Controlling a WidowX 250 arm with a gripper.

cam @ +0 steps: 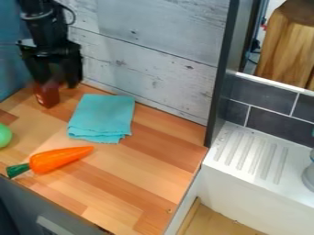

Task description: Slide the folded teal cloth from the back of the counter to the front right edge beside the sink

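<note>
Hanging toward 10 o'clock, the gripper (57, 84) has a small, upright, glossy reddish-brown object (47, 95) right at its tip, toward 7 o'clock; its opening and grip can't be told. A folded turquoise cloth (102, 117) lies at the object's 4 o'clock.

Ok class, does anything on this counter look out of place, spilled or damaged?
Nothing looks spilled or damaged. Mildly untidy: the folded cloth has uneven layers at its near edge, and the carrot lies close to the front of the counter.
</note>
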